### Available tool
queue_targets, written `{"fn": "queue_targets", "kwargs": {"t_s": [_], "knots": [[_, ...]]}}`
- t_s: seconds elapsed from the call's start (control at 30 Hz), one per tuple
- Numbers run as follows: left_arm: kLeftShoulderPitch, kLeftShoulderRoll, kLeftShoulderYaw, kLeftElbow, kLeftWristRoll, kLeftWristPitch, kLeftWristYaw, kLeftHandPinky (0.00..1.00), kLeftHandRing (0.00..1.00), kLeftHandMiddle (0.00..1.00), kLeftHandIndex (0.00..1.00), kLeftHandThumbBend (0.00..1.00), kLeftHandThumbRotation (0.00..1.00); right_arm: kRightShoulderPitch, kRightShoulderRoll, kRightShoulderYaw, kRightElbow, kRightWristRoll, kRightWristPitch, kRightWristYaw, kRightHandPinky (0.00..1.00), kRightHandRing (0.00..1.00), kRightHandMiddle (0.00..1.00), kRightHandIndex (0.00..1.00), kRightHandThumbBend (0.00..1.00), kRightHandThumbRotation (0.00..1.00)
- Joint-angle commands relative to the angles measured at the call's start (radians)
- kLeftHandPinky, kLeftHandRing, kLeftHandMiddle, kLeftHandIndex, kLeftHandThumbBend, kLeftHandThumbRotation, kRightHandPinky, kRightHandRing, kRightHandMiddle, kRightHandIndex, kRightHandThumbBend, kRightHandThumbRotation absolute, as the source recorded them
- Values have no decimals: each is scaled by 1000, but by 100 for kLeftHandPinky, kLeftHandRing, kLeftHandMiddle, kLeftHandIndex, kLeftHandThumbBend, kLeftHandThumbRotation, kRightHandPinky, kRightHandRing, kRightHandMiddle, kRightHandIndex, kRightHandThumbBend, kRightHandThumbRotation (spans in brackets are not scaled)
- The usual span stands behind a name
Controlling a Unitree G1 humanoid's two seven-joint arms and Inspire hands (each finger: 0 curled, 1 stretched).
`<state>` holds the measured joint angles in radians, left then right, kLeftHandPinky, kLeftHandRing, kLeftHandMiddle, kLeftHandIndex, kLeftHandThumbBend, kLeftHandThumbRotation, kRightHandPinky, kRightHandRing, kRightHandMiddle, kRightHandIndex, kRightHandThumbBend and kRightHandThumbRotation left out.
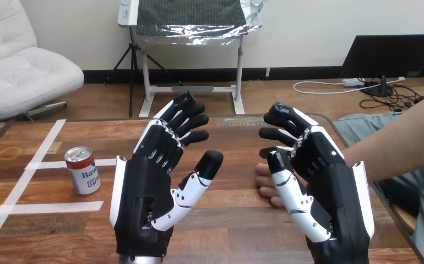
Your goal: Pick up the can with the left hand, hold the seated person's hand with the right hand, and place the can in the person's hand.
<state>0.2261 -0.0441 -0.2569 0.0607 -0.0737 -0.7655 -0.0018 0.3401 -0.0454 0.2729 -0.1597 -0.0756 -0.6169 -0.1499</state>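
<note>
The can stands upright on the tabletop off at the left, red and white with a silver top, tucked between two strips of white tape, and nothing is touching it. The robot's left hand is raised over the tabletop just to the right of the can but clear of it. Its palm side is turned inward, its fingers are loosely spread and only slightly bent, and its thumb angles out toward the middle, with nothing in its grasp. The right hand is raised opposite it, the two facing each other across a gap. The right hand's fingers are half bent and apart, pointing toward the left hand, and they close on nothing I can see. The person's hand rests low by the tabletop's right side, just behind the right hand's thumb, with only a few fingertips and knuckles peeking out past it. From here I cannot tell whether the two touch. The person's forearm comes in from the right edge, passing behind the robot's right hand. A thin yellow rubber band lies flat on the far left of the tabletop, well apart from the can.
</note>
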Motion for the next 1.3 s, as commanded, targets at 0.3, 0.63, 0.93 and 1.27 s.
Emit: {"fn": "queue_targets", "kwargs": {"t_s": [0.3,0.63,0.93,1.27], "knots": [[44,-37,-7,-37,2,-15,0,71,76,78,79,65,32,-18,51,-4,-2,11,3,6,61,73,78,77,39,46],[43,-35,-12,-34,-21,-12,-11,71,76,78,79,66,32,-25,49,-5,8,2,-4,6,62,73,78,77,41,46],[38,-35,-9,-28,-20,-13,-14,70,75,78,79,66,32,-28,47,-5,9,9,1,10,62,73,78,77,42,47],[35,-39,-8,-25,-23,-11,-12,70,75,78,79,66,32,-30,47,-13,7,-4,7,7,61,73,78,77,44,49]]}}
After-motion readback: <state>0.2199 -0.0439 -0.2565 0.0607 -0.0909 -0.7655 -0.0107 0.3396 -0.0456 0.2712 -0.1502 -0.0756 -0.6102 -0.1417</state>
